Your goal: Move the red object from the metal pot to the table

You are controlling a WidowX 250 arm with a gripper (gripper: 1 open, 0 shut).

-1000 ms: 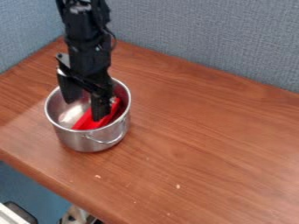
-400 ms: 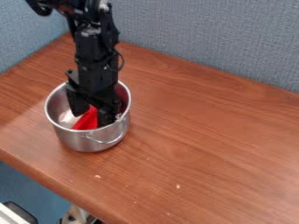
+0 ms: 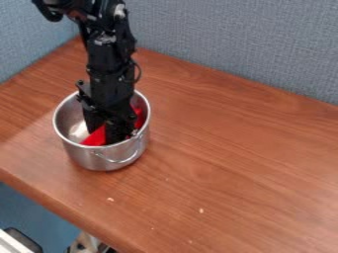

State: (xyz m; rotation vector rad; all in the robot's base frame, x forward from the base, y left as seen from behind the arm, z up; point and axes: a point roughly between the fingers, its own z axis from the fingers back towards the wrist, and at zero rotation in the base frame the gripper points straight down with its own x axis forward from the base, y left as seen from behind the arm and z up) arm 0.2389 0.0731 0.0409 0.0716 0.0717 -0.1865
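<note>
Deep inside the metal pot (image 3: 101, 133), the black arm's jaws (image 3: 114, 126) reach straight down at the red object (image 3: 119, 127).

Camera view: the pot stands on the reddish-brown worktop (image 3: 224, 148), left of centre; whether the jaws grip the red object cannot be told.

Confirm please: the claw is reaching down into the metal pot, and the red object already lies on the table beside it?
Not quite. In the camera view the red object is inside the metal pot, not on the table. The claw does reach into the pot.
</note>
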